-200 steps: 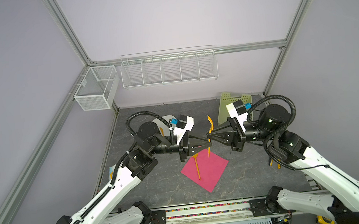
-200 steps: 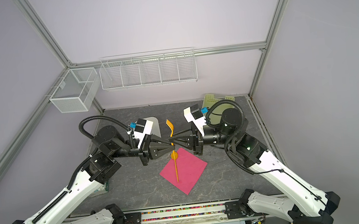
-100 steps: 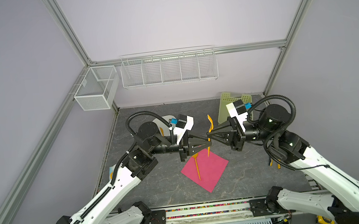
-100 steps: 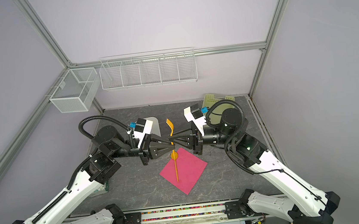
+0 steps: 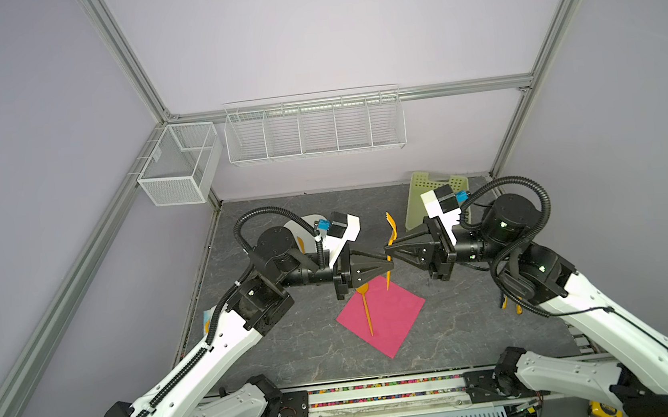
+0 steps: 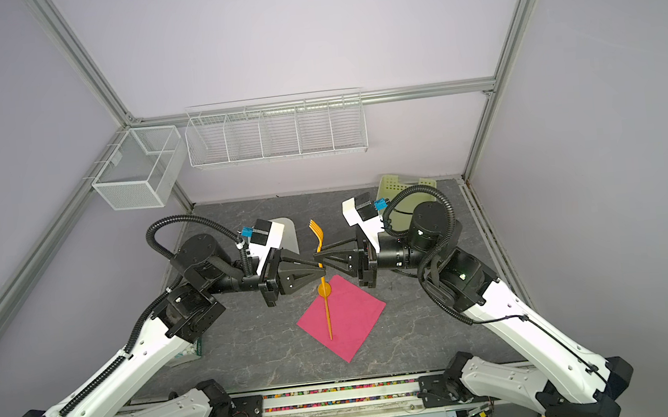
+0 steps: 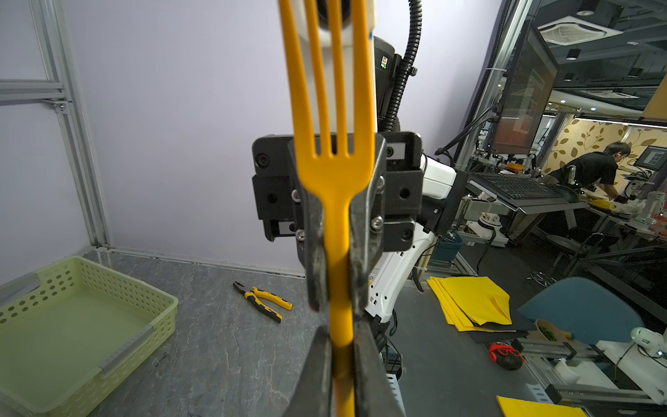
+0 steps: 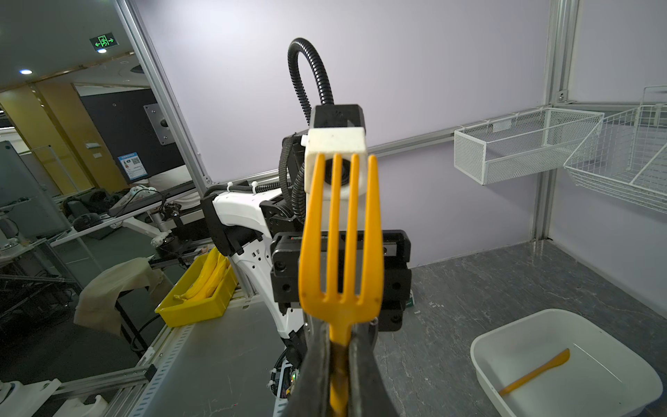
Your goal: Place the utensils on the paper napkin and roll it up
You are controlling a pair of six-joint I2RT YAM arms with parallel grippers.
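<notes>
Here both hands meet over the middle of the bench, and each is closed tight on the fork [image 5: 390, 229]. The left hand [image 5: 386, 260] pinches the handle lower down and the right hand [image 5: 388, 250] pinches it just under the head. The fork stands nearly upright, tines up. In both top views its handle tip hangs over the far part of the napkin [image 5: 397, 316].

The spoon [image 6: 328, 314] already lies on the napkin [image 6: 353, 320], bowl at the far corner and handle running towards the near side. We judge that the coming move turns on the fork's long axis. It is upright now and must tip down to lie flat along the spoon's line. The left hand, holding lower, looks better placed to lower it once the right lets go.

The top views hide the grip itself. The left wrist view shows the fork [image 7: 334, 180] with the right hand's jaws on its neck. The right wrist view shows the knife [image 8: 537, 372], which lies in the white tub [image 8: 563, 313] to the far left, well apart from the napkin.
</notes>
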